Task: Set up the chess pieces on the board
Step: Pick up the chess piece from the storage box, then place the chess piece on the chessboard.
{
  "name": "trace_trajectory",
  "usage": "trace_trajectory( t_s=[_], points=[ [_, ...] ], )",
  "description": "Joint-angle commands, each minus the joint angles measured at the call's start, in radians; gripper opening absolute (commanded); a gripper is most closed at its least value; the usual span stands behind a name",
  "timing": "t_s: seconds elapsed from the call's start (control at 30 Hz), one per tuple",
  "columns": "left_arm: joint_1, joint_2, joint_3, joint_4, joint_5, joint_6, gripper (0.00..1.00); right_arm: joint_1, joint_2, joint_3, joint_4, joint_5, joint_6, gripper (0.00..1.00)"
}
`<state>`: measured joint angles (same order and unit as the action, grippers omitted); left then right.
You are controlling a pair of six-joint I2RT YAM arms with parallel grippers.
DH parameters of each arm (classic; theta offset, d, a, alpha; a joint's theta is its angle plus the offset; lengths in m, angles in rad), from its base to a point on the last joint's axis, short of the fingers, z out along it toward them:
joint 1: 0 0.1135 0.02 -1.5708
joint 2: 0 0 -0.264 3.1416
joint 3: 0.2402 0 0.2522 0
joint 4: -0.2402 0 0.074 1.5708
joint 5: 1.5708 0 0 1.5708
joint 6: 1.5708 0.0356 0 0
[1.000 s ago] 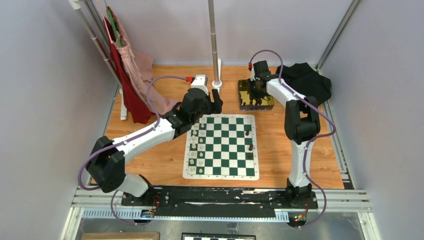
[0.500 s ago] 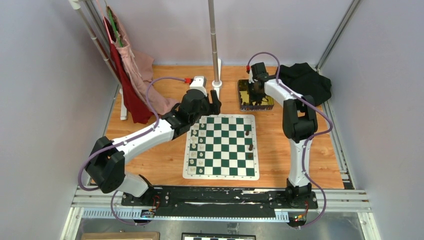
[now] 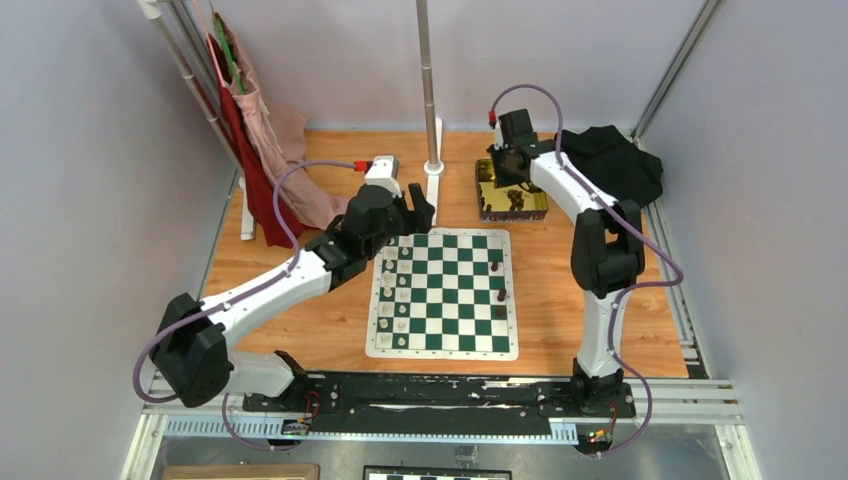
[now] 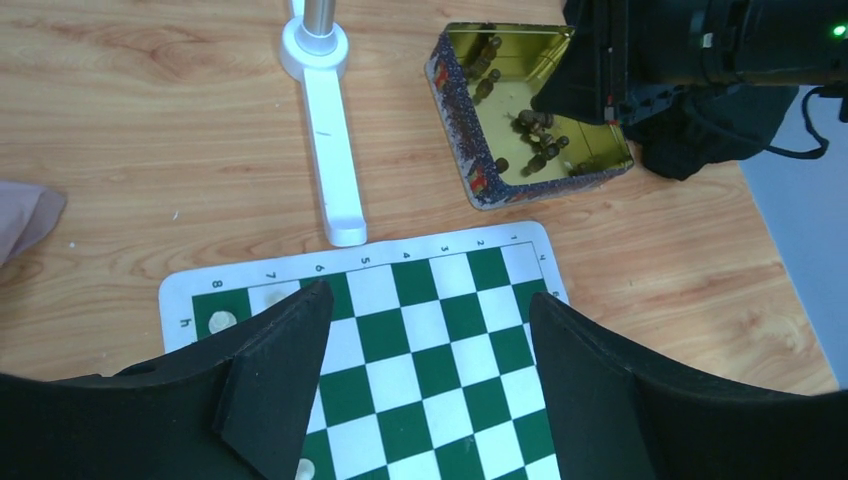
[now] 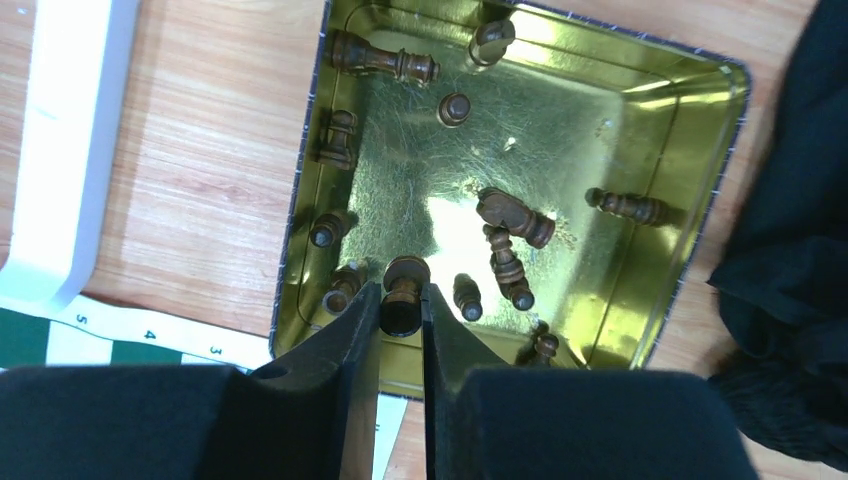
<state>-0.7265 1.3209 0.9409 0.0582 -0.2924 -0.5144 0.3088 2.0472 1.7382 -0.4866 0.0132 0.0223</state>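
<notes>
On the wood table (image 3: 560,290), my board (image 3: 450,291) has just a few brown chess pieces (image 3: 501,296), while my right gripper (image 5: 402,312) squeezes one more at the tin (image 5: 600,130) and my left gripper (image 4: 430,292) hangs wide and empty.

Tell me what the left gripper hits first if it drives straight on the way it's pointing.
Most likely the board. The open left gripper points down at bare squares near the board's far edge, short of the wooden table beyond. Depth is hard to judge from the wrist view.
</notes>
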Motion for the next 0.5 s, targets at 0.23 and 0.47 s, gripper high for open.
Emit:
trace_trajectory(
  t_s=[0.23, 0.47],
  points=[
    [0.007, -0.127, -0.076, -0.001, 0.006, -0.024, 0.77, 0.145, -0.354, -0.293, -0.021, 0.147, 0.013, 0.00],
    [-0.008, -0.192, -0.157, 0.000, 0.034, -0.047, 0.76, 0.354, -0.697, -0.668, -0.058, 0.257, 0.150, 0.00]
  ],
)
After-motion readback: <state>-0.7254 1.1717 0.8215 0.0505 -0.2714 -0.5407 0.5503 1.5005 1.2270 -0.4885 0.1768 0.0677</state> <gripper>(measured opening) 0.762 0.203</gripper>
